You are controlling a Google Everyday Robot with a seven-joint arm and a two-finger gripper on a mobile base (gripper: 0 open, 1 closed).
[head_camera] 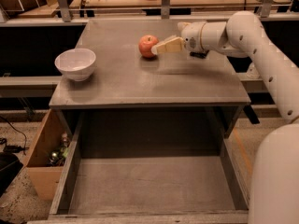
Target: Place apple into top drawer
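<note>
The red-orange apple (147,45) sits on the grey cabinet top (154,78), toward the back and near the middle. My gripper (159,49) reaches in from the right on the white arm (243,31). Its tan tip is right at the apple's right side, at the apple's height. The top drawer (154,188) is pulled out wide open below the cabinet's front edge. Its flat grey bottom is bare.
A white bowl (75,63) stands on the left part of the cabinet top. A tan wooden box (41,162) with small items sits on the floor left of the drawer. Benches with clutter run behind the cabinet. The robot's white body (275,181) fills the lower right.
</note>
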